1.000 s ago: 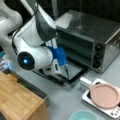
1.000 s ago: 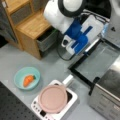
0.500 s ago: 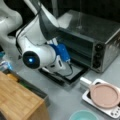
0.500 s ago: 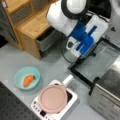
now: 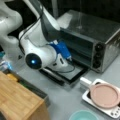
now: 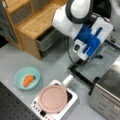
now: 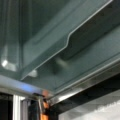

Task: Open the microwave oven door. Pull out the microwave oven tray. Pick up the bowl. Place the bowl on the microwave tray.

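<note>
Gripper [image 5: 67,58], jaw state indiscernible, reaches into the microwave oven [image 5: 97,37] above the lowered microwave oven door [image 5: 66,73] in a front view; a level, straight draw would likely suit the tray step. In a front view the bowl [image 6: 27,78], holding a carrot [image 6: 28,80], rests on the table [image 6: 55,67] beside a pink plate [image 6: 53,98], apart from the arm. Wrist view: the microwave oven tray [image 7: 57,47] lies close ahead inside the cavity.
</note>
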